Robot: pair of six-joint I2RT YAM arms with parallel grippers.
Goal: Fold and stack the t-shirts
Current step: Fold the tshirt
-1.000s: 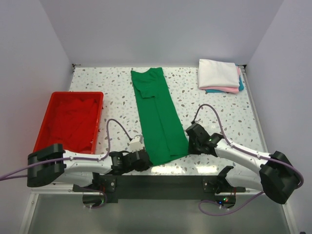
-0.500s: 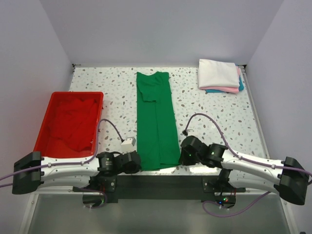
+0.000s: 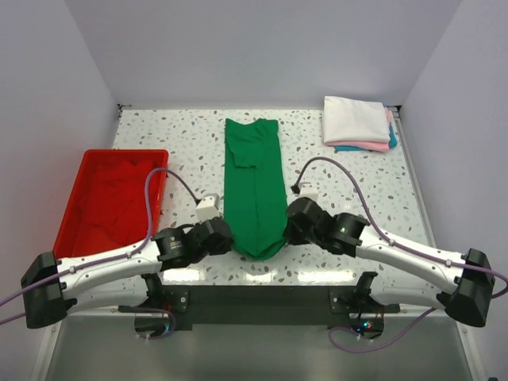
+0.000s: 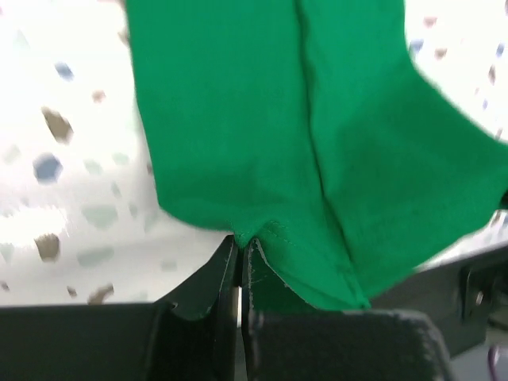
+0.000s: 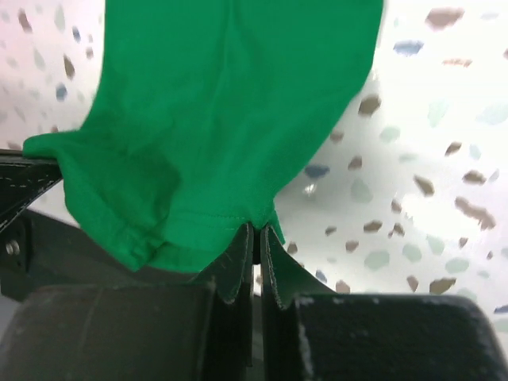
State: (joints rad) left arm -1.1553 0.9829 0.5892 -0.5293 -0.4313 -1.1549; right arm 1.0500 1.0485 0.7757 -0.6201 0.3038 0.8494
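The bright green t-shirt [image 3: 253, 181] lies as a long narrow strip down the middle of the table, collar end far, hem near. My left gripper [image 3: 225, 236] is shut on the hem's left corner [image 4: 262, 232]. My right gripper [image 3: 286, 228] is shut on the hem's right corner [image 5: 266, 218]. Both hold the hem lifted, and it sags between them [image 3: 260, 250]. A stack of folded t-shirts [image 3: 357, 124], white on top with pink and light blue below, sits at the far right corner.
A red plastic tray [image 3: 81, 184] holding red cloth stands at the left. The speckled table [image 3: 357, 190] ends at walls on three sides. The black mounting bar [image 3: 262, 298] runs along the near edge.
Both grippers have carried the green hem away from the near edge, toward the far side, and lifted it. The shirt's far part has straightened and now lies squarer to the table.
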